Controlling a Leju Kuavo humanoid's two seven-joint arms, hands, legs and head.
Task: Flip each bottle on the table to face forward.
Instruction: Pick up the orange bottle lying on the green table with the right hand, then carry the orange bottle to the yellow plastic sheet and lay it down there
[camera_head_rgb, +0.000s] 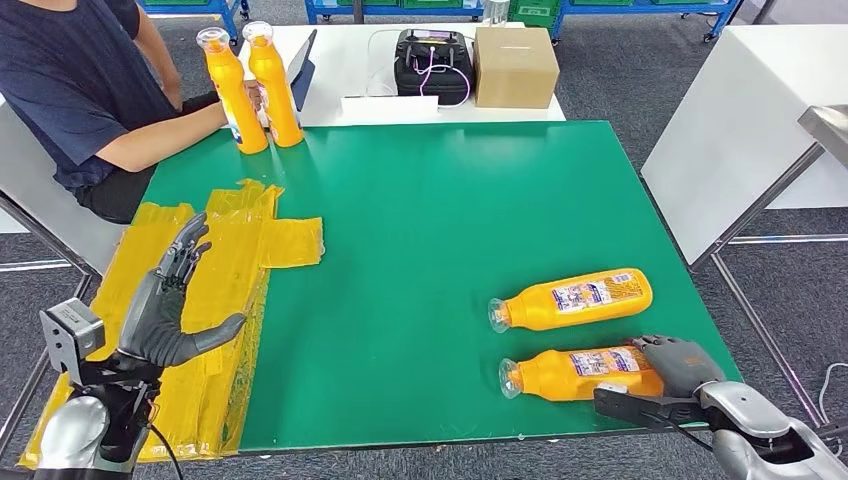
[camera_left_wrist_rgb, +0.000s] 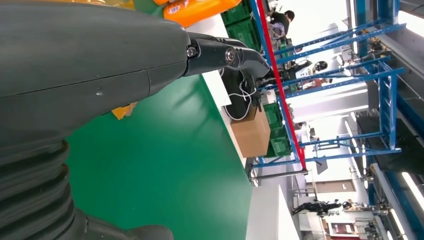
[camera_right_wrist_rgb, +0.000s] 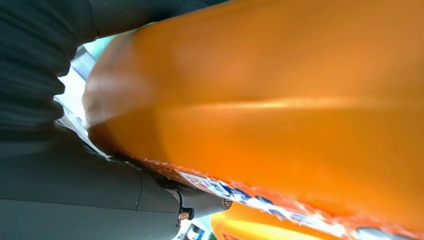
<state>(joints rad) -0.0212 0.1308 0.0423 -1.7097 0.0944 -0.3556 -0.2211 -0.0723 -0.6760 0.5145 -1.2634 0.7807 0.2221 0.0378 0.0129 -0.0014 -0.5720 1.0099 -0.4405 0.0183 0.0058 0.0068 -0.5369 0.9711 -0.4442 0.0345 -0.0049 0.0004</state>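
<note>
bottle, near: lying on its side at the near right of the green table (camera_head_rgb: 420, 200), base in the right hand (camera_head_rgb: 678, 365), cap pointing to the robot's left; long axis runs across the table
right hand: wrapped round the near bottle (camera_head_rgb: 580, 374); the wrist view shows orange right against the palm
bottle, far: just beyond (camera_head_rgb: 572, 300), roughly parallel, apart from the hand
left hand: open (camera_head_rgb: 170, 300), fingers spread over yellow tape (camera_head_rgb: 250, 240), well apart
nearer arm: right
count: two lying; two upright bottles (camera_head_rgb: 250, 85) far left by a person (camera_head_rgb: 80, 80)
</note>
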